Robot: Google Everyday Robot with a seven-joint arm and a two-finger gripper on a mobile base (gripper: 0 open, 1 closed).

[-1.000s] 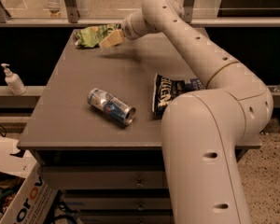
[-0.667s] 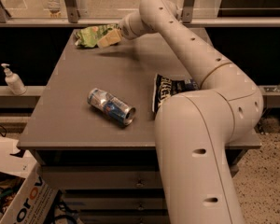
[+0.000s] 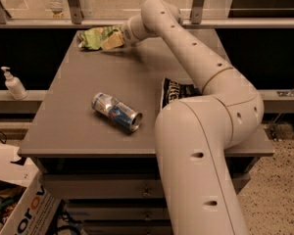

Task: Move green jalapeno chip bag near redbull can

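Observation:
The green jalapeno chip bag (image 3: 95, 36) lies crinkled at the far left corner of the grey table (image 3: 78, 126). My gripper (image 3: 110, 40) reaches across the table to the bag's right end and is touching or overlapping it. The redbull can (image 3: 116, 112) lies on its side near the middle of the table, towards the front, well apart from the bag.
A dark-blue chip bag (image 3: 176, 91) lies at the table's right, partly hidden behind my arm (image 3: 201, 131). A white pump bottle (image 3: 13, 84) stands on a ledge to the left. A cardboard box (image 3: 19, 204) sits on the floor at the lower left.
The gripper has shifted slightly left, closer onto the green bag at the far corner. The can and blue bag have not moved.

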